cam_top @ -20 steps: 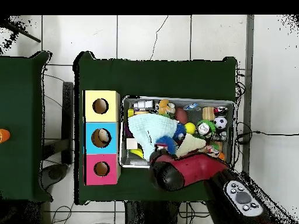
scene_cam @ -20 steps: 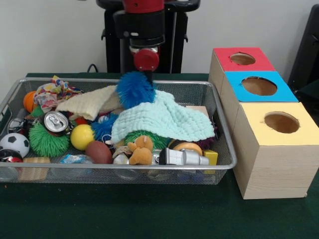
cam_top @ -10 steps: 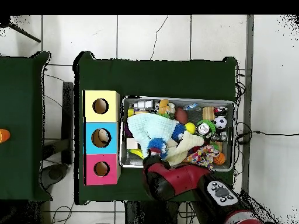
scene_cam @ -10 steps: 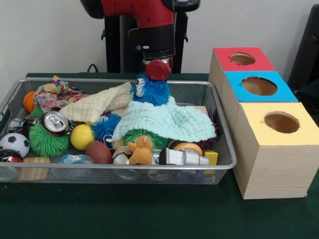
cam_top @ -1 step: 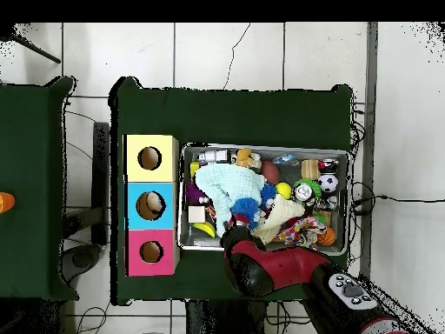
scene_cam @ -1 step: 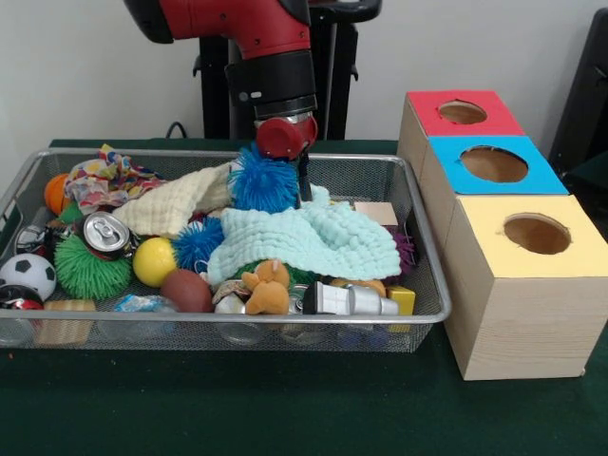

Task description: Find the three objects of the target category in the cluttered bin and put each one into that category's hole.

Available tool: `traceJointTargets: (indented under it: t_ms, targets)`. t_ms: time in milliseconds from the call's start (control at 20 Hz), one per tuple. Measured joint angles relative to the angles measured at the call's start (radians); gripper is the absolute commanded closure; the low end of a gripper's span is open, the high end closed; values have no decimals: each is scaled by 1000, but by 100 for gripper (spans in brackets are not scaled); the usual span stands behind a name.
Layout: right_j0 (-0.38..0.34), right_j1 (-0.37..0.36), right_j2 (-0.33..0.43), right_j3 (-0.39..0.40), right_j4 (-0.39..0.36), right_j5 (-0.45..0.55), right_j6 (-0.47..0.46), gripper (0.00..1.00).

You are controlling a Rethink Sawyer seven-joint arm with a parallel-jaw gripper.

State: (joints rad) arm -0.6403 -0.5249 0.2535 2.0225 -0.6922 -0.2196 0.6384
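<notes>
A dark green table [scene_cam @ -1 step: 285, 418] is seen, on which everything stands. A second green table [cam_top @ -1 step: 30, 183] is set apart at the left of the overhead view, and an orange object [cam_top @ -1 step: 5, 202] is seen at its left edge. A tiled floor [cam_top @ -1 step: 261, 52] is laid around both tables, and black cables [cam_top @ -1 step: 361, 204] are trailed across it. A pale wall [scene_cam @ -1 step: 95, 66] is seen behind.

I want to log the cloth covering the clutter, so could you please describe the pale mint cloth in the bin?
The mint cloth is a soft, waffle-textured fabric, rumpled and draped over the toys in the middle of the wire bin. A blue spiky ball sits at its far edge, a cream cloth beside it, a plush toy just before it.
</notes>
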Motion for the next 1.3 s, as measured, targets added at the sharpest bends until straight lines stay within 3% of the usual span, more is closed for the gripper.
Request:
traceJointTargets:
  t_ms: [900,1100,1300]
  targets:
    - [-56,-13,32,20,11,50,0,0]
    - [-57,-56,34,80,29,59,0,0]
    - [-71,-129,47,204,75,133,0,0]
